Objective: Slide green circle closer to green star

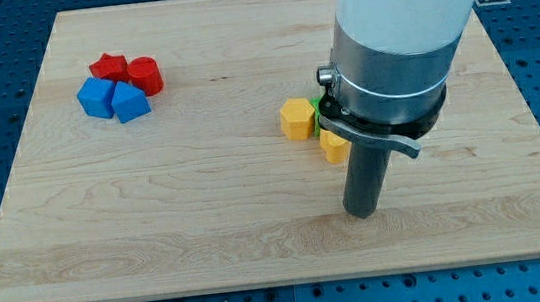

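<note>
On the pale wooden board [207, 218], two yellow blocks [296, 120] [334, 145] flank a green block [315, 112], mostly hidden behind the arm, shape unclear. Red [108, 67] [144, 76] and blue blocks [95, 97] [129, 102] cluster far toward the view's left. My tip [361, 212], a bare rod holding nothing, rests below the green block, apart from it.

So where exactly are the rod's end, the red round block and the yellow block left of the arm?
my tip [361, 212]: camera view, the rod's very bottom end.
red cylinder [145, 76]: camera view, middle of its side.
yellow block [296, 120]: camera view, its top face, at the arm's left.
</note>
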`<action>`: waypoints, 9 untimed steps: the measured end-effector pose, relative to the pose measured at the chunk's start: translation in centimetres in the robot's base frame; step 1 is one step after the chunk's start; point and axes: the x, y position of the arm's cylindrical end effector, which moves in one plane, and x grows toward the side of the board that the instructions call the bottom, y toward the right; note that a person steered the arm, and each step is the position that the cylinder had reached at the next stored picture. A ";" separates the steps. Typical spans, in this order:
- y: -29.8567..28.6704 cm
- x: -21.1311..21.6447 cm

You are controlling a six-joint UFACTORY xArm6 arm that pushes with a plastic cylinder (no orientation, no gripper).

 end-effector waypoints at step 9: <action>0.6 -8.3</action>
